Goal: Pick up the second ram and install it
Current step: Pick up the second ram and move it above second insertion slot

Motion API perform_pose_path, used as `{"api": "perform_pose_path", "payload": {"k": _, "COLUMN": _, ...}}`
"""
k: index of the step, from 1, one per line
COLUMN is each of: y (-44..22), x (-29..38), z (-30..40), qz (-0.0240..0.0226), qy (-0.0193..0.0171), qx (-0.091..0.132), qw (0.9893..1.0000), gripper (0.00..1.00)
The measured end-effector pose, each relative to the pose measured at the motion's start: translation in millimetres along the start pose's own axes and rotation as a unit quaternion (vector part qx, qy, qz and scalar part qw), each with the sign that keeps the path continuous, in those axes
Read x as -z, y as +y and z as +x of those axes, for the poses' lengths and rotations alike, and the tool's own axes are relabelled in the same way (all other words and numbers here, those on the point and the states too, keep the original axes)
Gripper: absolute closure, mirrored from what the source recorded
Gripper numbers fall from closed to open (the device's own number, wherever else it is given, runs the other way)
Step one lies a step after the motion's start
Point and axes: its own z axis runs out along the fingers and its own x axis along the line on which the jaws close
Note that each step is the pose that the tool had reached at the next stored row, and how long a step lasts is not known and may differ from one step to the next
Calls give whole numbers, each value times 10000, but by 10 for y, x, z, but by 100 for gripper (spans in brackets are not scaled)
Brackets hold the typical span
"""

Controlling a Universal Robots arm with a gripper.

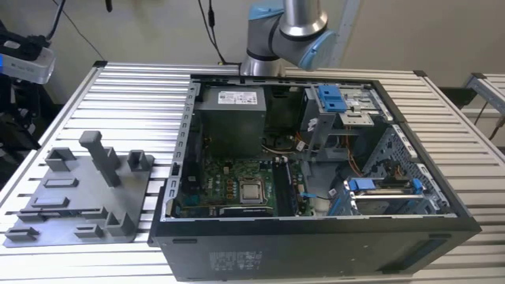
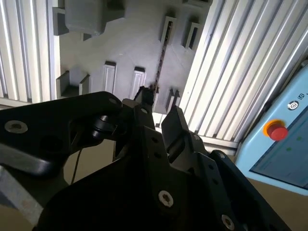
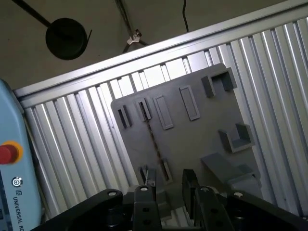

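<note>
The pincer (image 3: 168, 175) hangs above the grey fixture tray (image 3: 202, 139), and from my station I read it as open. In both wrist views its two dark fingers (image 3: 150, 185) stand apart with a clear gap between them and nothing in that gap. In the second wrist view the pincer (image 2: 159, 103) shows the same spread, with the tray (image 2: 130, 43) beneath it.

The ram (image 3: 153, 139) sits in the tray, not in the pincer. It is a thin dark stick standing on its edge, and it runs between two pairs of small upright slots. In the second wrist view I see the ram (image 2: 161, 60) as a narrow dark line. Its near end looks close to the fingertips, but they do not touch.

In the exterior view the tray (image 1: 79, 195) lies on the slatted metal table (image 1: 134, 89) at the exterior view's left, just beside the open computer case (image 1: 316, 248). The case lies on its side with its motherboard (image 1: 229, 183) exposed. The arm (image 1: 292, 35) rises behind the case.

A light blue pendant (image 3: 14, 192) with a red button (image 2: 276, 130) sits off the table's edge.
</note>
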Motion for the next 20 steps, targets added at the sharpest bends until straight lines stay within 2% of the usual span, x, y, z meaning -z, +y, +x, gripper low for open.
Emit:
{"api": "perform_pose_path", "payload": {"k": 8, "y": -1, "x": -84, "z": 0, "qz": -2, "qy": 2, "qx": 230, "qw": 9997, "gripper": 64}}
{"api": "perform_pose_path", "payload": {"k": 20, "y": -1, "x": -127, "z": 1, "qz": -3, "qy": 3, "qx": 320, "qw": 9995, "gripper": 64}}
